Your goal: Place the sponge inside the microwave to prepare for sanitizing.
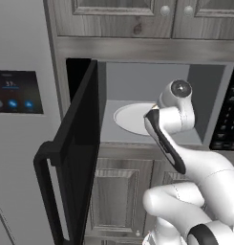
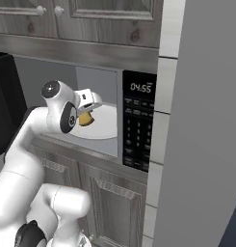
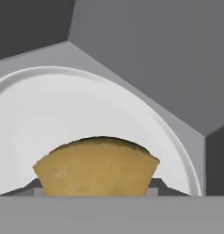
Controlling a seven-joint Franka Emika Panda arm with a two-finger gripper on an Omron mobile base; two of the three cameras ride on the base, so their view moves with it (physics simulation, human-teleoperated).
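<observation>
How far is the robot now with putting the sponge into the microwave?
Done: the microwave door stands open and the arm has reached into the cavity. In hand: the gripper holds the yellow sponge between its fingers, above the white turntable. Left: set the sponge down on the turntable, open the fingers and draw the arm out.

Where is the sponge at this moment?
The sponge is held in the pincer inside the open microwave, above the white turntable; in the right base view it shows yellow, left of the keypad.
</observation>
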